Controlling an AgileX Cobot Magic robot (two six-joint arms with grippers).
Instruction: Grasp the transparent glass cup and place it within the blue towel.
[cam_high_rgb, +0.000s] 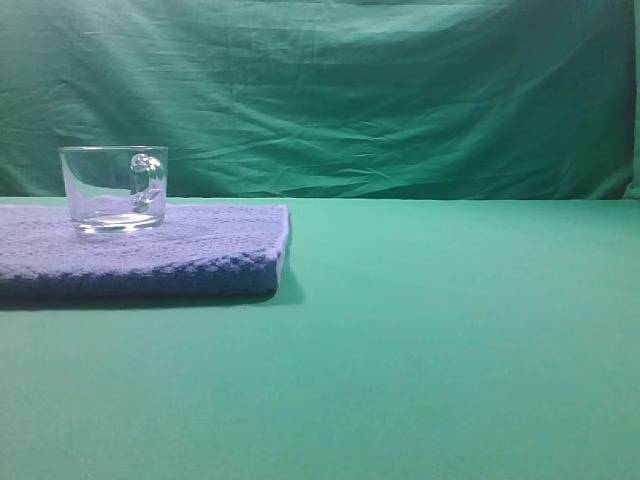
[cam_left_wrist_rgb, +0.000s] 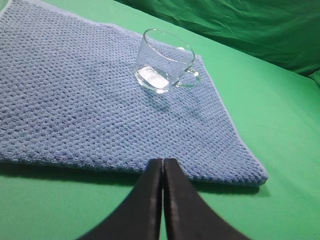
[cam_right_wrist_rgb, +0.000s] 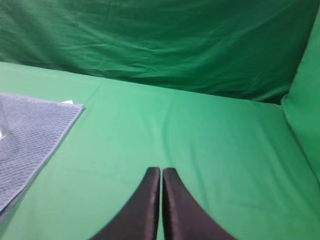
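The transparent glass cup (cam_high_rgb: 113, 188) stands upright on the blue towel (cam_high_rgb: 190, 255) at the left of the exterior view, its loop handle facing right. In the left wrist view the cup (cam_left_wrist_rgb: 164, 61) rests near the towel's (cam_left_wrist_rgb: 75, 100) far right corner. My left gripper (cam_left_wrist_rgb: 163, 161) is shut and empty, hovering at the towel's near edge, well short of the cup. My right gripper (cam_right_wrist_rgb: 161, 170) is shut with nothing in it, over bare green cloth, with the towel's corner (cam_right_wrist_rgb: 30, 130) off to its left. Neither gripper shows in the exterior view.
A green cloth covers the table (cam_high_rgb: 450, 340) and hangs as a wrinkled backdrop (cam_high_rgb: 380, 90). A green side wall (cam_right_wrist_rgb: 305, 100) rises at the right in the right wrist view.
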